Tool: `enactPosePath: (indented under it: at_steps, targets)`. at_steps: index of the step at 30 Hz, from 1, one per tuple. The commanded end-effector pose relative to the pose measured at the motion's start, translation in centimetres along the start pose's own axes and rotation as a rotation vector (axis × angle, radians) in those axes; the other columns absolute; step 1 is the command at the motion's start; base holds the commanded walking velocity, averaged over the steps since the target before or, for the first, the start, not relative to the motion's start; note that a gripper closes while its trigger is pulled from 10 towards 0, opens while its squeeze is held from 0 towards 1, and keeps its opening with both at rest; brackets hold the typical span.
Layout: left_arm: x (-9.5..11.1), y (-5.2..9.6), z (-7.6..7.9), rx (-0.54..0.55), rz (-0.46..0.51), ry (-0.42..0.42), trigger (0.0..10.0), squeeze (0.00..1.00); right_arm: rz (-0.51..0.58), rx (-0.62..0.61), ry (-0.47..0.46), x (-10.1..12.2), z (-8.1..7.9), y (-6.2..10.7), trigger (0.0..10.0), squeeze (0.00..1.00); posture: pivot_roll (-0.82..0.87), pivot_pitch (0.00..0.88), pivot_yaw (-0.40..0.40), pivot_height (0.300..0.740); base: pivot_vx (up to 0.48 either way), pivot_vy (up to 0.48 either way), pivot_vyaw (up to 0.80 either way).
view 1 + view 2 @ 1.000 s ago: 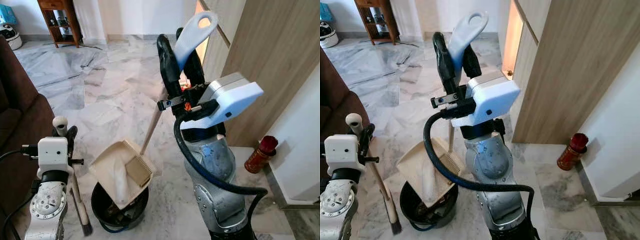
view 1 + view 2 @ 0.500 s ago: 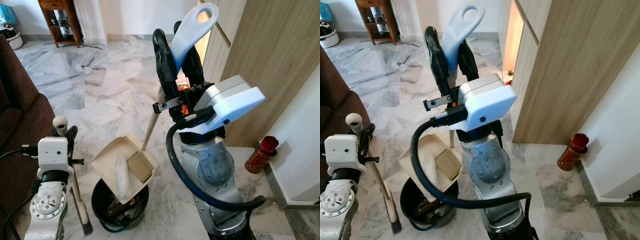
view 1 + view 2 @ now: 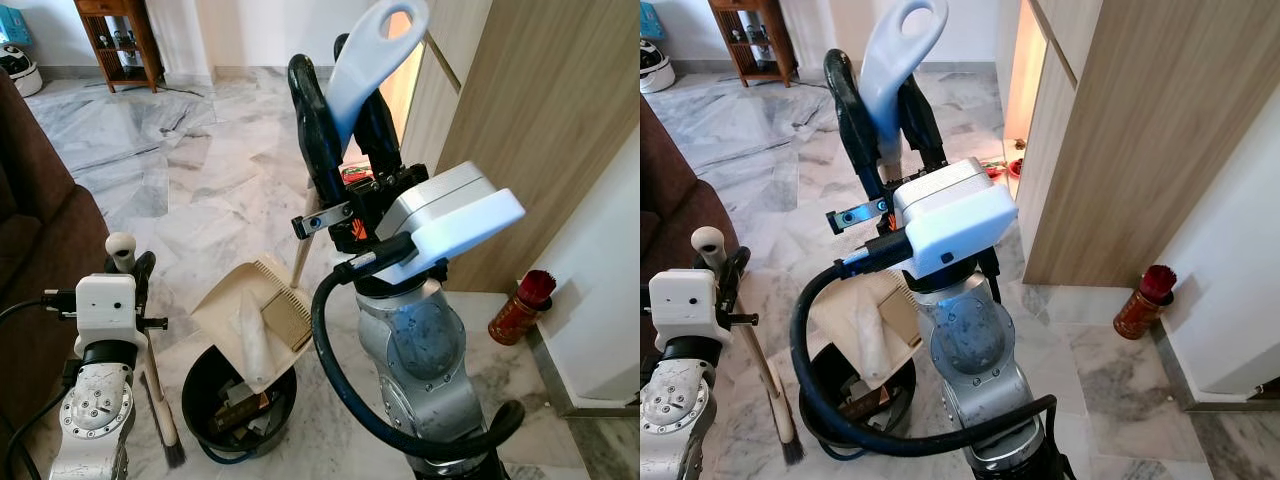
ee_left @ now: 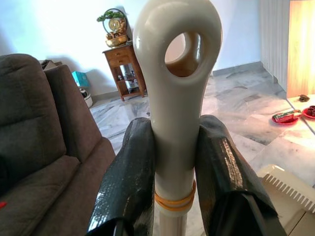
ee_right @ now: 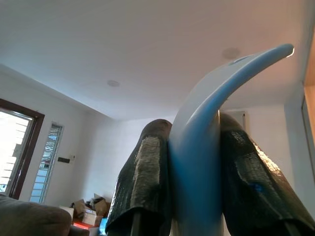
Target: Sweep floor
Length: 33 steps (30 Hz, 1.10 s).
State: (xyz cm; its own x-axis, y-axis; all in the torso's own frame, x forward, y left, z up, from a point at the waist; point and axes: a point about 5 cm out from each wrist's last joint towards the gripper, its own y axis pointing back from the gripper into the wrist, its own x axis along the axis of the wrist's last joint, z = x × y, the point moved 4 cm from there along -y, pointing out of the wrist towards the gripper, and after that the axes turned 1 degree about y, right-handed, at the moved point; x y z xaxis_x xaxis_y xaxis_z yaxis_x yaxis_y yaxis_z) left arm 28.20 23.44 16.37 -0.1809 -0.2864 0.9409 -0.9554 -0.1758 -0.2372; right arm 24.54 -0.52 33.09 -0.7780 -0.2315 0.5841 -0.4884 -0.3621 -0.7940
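Over the black bin (image 3: 238,405) near my feet, I hold the cream dustpan (image 3: 250,315) tipped, its lower edge inside the bin rim. My right gripper (image 3: 345,95) is clamped on the dustpan's pale looped handle (image 3: 362,55); in the right wrist view both black fingers (image 5: 140,182) press against the handle's sides. Compared with a second ago, that arm sits further to my left and higher, and the pan has swung with it: the ribbed comb edge now points more toward the wooden panel (image 3: 530,120). A crumpled white wrapper (image 3: 248,335) and a tan scrap (image 3: 286,318) lie in the pan; dark debris shows in the bin below.

My left gripper (image 3: 128,262) is closed around the broom handle (image 4: 172,113), fingers either side just under its looped end. Broom bristles (image 3: 172,455) rest on the marble floor (image 3: 220,170) beside the bin, unchanged. Brown sofa (image 3: 35,200) at my left; red bottle (image 3: 516,308) stands by the wall.
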Motion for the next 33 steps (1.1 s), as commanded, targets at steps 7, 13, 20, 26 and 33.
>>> enactPosePath:
  at_steps: [7, 13, 20, 26, 33]
  targets:
    - [0.9, -0.2, -0.1, 0.003, 0.049, -0.024, 10.0, 0.00, 0.186, 0.067, 0.011, 4.0, -1.4, -0.5, 10.0, 0.00, 0.05, 0.091, -0.002, 0.740, 0.000, 0.000, 0.00]
    - [0.9, -0.3, -0.2, 0.004, 0.050, -0.026, 10.0, 0.00, 0.212, 0.117, -0.033, 4.8, -2.3, -0.6, 10.0, 0.00, 0.04, 0.094, 0.000, 0.740, 0.000, 0.000, 0.00]
    - [1.0, -0.3, -0.2, 0.004, 0.052, -0.026, 10.0, 0.00, 0.246, 0.139, -0.053, 5.5, -2.7, -0.6, 10.0, 0.00, 0.05, 0.095, 0.000, 0.740, 0.000, 0.000, 0.00]
    - [1.0, -0.3, -0.2, 0.006, 0.053, -0.026, 10.0, 0.00, 0.254, 0.148, -0.051, 5.7, -2.8, -0.6, 10.0, 0.00, 0.05, 0.095, 0.000, 0.740, 0.000, 0.000, 0.00]
    - [1.0, -0.3, -0.2, 0.006, 0.054, -0.024, 10.0, 0.00, 0.267, 0.164, -0.037, 5.9, -3.0, -0.5, 10.0, 0.00, 0.05, 0.096, 0.000, 0.740, 0.000, 0.000, 0.00]
